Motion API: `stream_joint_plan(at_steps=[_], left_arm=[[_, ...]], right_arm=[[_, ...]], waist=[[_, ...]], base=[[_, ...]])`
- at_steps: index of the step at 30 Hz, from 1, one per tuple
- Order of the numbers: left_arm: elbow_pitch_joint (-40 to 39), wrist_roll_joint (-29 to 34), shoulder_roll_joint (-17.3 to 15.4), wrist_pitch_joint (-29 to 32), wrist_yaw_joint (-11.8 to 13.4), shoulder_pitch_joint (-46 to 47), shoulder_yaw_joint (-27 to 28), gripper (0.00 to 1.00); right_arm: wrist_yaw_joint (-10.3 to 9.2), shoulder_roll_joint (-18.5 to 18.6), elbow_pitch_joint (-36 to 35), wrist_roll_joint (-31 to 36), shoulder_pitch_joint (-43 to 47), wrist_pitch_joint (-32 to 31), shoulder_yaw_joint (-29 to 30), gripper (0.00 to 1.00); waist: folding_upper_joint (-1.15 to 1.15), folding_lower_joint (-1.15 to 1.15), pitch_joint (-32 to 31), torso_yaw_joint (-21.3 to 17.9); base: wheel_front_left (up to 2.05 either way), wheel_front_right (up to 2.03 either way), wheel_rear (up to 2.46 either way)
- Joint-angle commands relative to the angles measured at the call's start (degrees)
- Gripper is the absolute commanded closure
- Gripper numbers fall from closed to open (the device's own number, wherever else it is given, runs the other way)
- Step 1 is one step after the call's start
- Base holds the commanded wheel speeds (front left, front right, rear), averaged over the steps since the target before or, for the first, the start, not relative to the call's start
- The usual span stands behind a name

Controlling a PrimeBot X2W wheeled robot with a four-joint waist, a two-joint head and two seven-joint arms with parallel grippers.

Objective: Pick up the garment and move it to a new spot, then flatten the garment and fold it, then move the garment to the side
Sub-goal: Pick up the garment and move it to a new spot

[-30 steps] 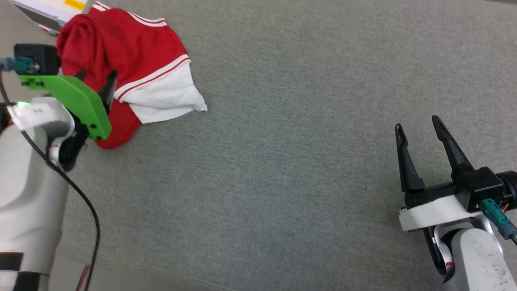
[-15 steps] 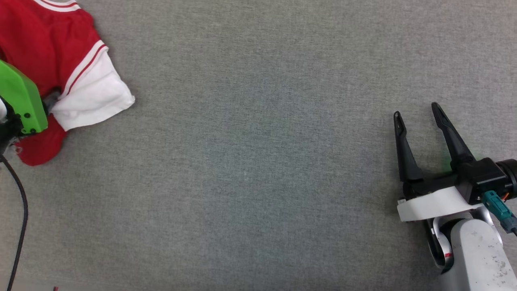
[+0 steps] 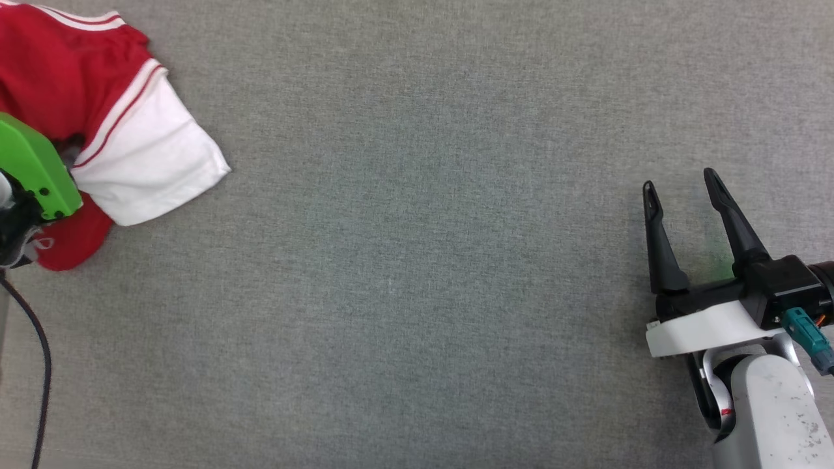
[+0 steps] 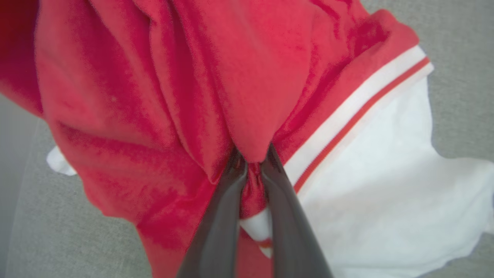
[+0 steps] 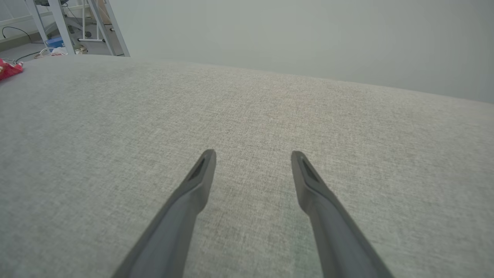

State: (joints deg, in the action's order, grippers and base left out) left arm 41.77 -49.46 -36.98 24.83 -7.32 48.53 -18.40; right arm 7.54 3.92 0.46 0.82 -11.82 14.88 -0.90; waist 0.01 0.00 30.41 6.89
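Grey cloth surface [image 3: 417, 293] is open across the middle and the whole right half, a wide lane for either arm. Only blocker is the garment [image 3: 98, 98], bunched at the far left edge with its white sleeve spilling right. Left gripper [image 4: 252, 153] is pinched into its red folds; green wrist bracket [image 3: 36, 169] and black cable [image 3: 42, 352] crowd that corner. Right gripper [image 3: 681, 192] sits low right, jaws spread, bare cloth ahead. Metal frame legs [image 5: 65, 23] stand beyond the far edge.
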Motion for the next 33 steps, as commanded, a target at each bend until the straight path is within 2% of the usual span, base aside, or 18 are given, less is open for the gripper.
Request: stream_joint_plan(at_steps=[1, 4, 9, 14, 19, 25, 28, 33], left_arm=[[-1.2, -1.5, 1.5, -1.2, -0.2, -1.1, 0.0, 1.0], [-4.9, -4.1, 2.6, -3.6, -0.2, -2.4, 0.5, 1.0], [-11.2, -4.4, 4.0, -6.6, 0.2, -5.3, 0.3, 1.0], [-19.3, -2.9, 6.2, -7.4, 2.9, -8.6, -1.8, 1.0], [-25.2, -1.6, 10.0, -6.2, 6.2, -10.2, -5.0, 1.0], [-26.5, -0.9, 16.4, -5.9, 8.1, -11.0, -9.2, 1.0], [-24.5, -0.3, 20.9, -7.3, 8.5, -11.0, -11.5, 1.0], [-18.5, -0.3, 30.3, -10.7, 9.5, -9.9, -14.5, 1.0]], right_arm=[[-0.05, -0.2, 0.3, -0.2, 0.5, 0.1, 0.2, 0.0], [-0.05, -0.3, 0.9, -0.7, 1.5, 0.1, 0.6, 0.0], [-0.05, -0.6, 1.7, -1.5, 3.4, 0.1, 1.4, 0.0], [-0.05, -0.9, 2.5, -2.6, 5.6, 0.1, 1.8, 0.0], [-0.05, -1.0, 2.7, -3.8, 6.8, 0.1, 1.7, 0.0], [-0.05, -1.0, 2.4, -5.8, 7.9, 0.1, 2.0, 0.0], [-0.05, -1.0, 2.0, -6.2, 8.2, 0.1, 2.3, 0.0], [-0.05, -1.0, 1.2, -6.4, 8.2, 0.1, 2.7, 0.0]], waist=[[-0.01, 0.0, -2.7, 0.6], [-0.01, 0.0, -5.9, 1.1], [-0.01, 0.0, -11.1, 1.8], [-0.01, 0.0, -16.7, 1.8], [-0.01, 0.0, -19.8, 0.8], [-0.01, 0.0, -22.2, -1.7], [-0.01, 0.0, -22.7, -3.1], [-0.01, 0.0, -22.1, -6.4]], base=[[0.0, 0.0, 0.0], [0.0, 0.0, 0.0], [0.0, 0.0, 0.0], [0.0, 0.0, 0.0], [0.0, 0.0, 0.0], [0.0, 0.0, 0.0], [0.0, 0.0, 0.0], [0.0, 0.0, 0.0]])
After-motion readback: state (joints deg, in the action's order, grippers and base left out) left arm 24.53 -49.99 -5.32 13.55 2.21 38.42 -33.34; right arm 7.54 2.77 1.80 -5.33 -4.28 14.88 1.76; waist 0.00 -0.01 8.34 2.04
